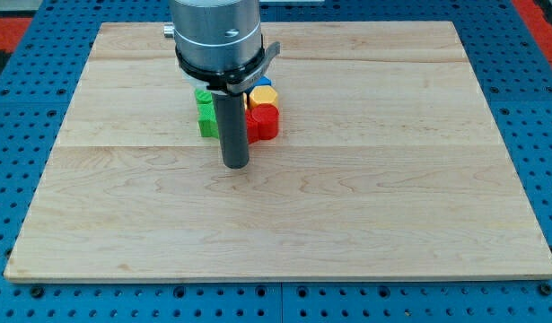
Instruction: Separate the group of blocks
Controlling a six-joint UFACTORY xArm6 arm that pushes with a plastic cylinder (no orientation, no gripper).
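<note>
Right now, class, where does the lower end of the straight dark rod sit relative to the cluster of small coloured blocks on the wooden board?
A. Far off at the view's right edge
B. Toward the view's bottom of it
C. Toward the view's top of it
B: my tip rests on the wooden board below the red block and green block.

Clustered tight near the board's upper middle: green block (pixel 206 115) at view's left, red block (pixel 263 122) at right, yellow block (pixel 261 96) behind red, sliver of blue block (pixel 264 82) beyond.
</note>
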